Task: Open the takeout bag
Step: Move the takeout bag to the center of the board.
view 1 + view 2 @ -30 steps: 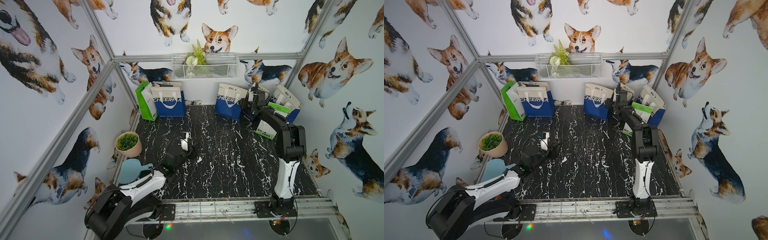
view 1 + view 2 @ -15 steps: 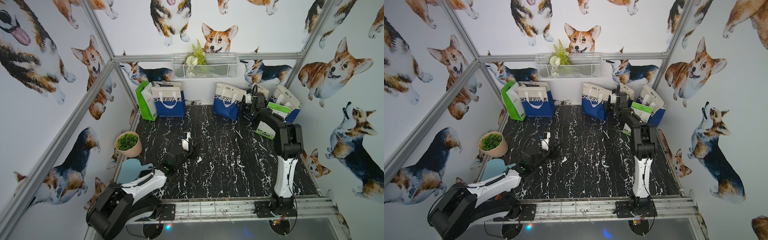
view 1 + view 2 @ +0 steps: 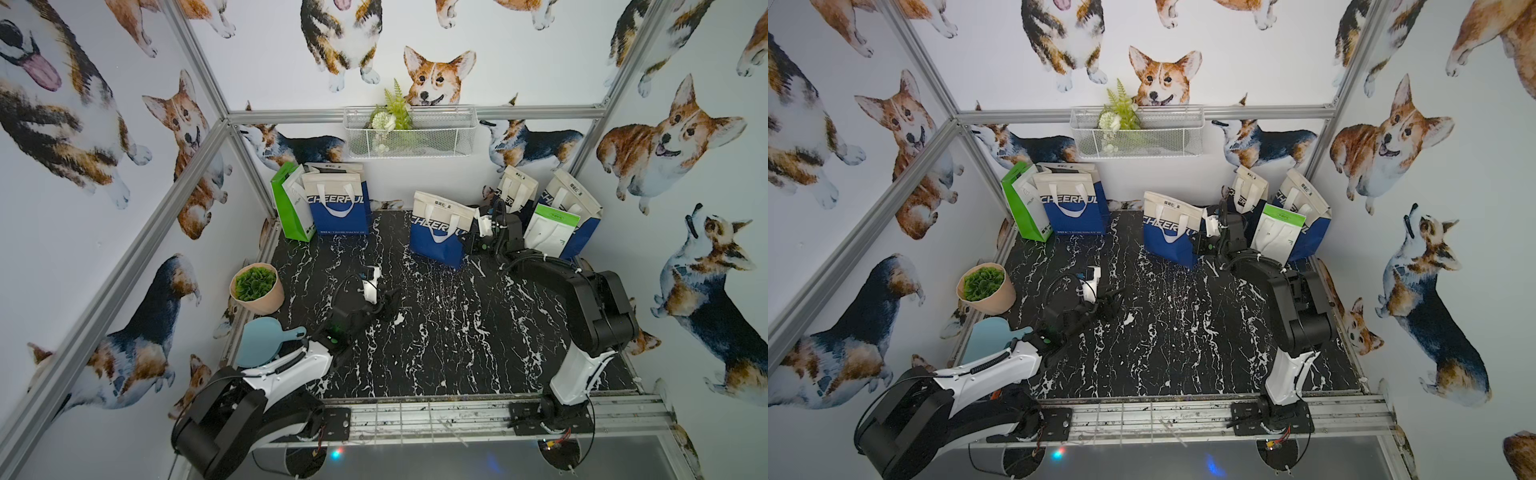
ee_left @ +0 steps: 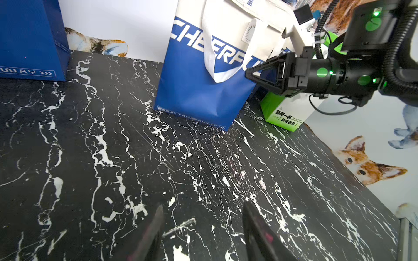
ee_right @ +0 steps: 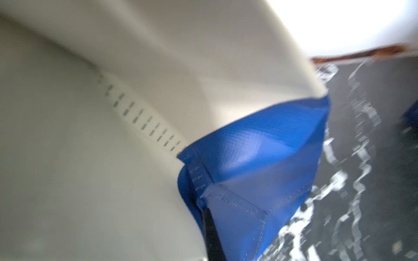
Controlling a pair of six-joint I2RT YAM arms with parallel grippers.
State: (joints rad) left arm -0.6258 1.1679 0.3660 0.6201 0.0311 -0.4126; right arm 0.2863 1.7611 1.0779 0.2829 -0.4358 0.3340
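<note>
Plainly, the takeout bag (image 3: 437, 235), blue below and white above with CHEERFUL across its face, stands toward the back of the black marble table (image 3: 436, 340) and leans a little. The right gripper (image 3: 473, 244) sits at the bag's side edge, the one nearer the right arm, level with the blue lower half. In the left wrist view its jaws are pressed together to a single point (image 4: 248, 74) against that edge of the bag (image 4: 199, 90). The right wrist view is blurred. It shows the blue side fold and its stitched seam (image 5: 248, 162) running down to one dark finger (image 5: 212, 235), so the jaws seem to be pinching that fold, though the contact itself is hard to make out.

The left gripper (image 3: 388, 301) hangs low over bare table near the middle, well apart from the bag and in front of it. Its fingers (image 4: 153, 232) are spread with nothing between them. A green and white bag (image 4: 285, 113) stands just behind the right gripper.
</note>
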